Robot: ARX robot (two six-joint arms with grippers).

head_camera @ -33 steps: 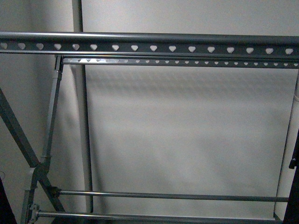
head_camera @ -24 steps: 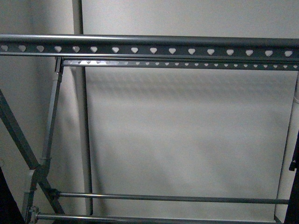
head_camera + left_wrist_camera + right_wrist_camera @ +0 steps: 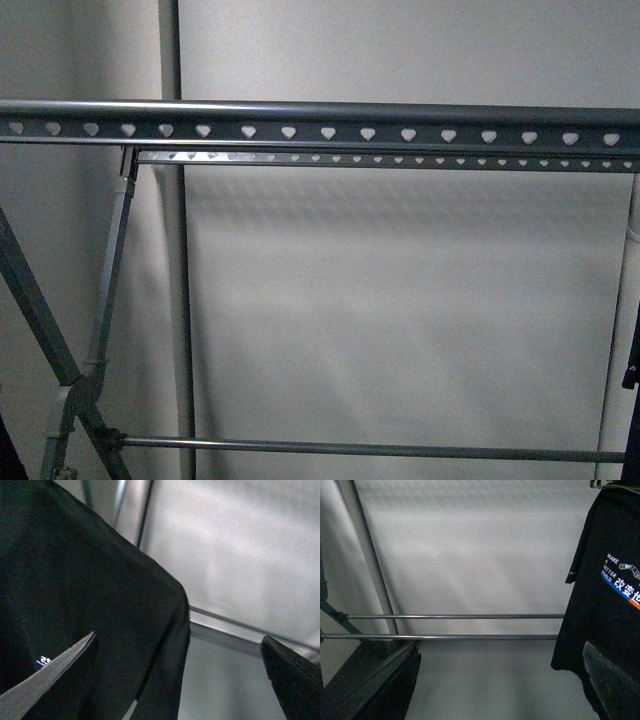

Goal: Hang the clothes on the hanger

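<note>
Black T-shirt (image 3: 600, 630) with white, blue and orange print; grey rack (image 3: 320, 115) with heart-shaped holes.

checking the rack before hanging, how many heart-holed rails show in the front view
2. The near heart-holed rail spans the full width near the top. The far heart-holed rail shows just under it, farther back. More may lie out of frame.

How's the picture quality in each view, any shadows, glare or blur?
Front view: dim, the rack shadows the wall, small glare on its rear rail. Left wrist view: T-shirt almost featureless black. Right wrist view: lettering readable, near fingers blurred.
</note>
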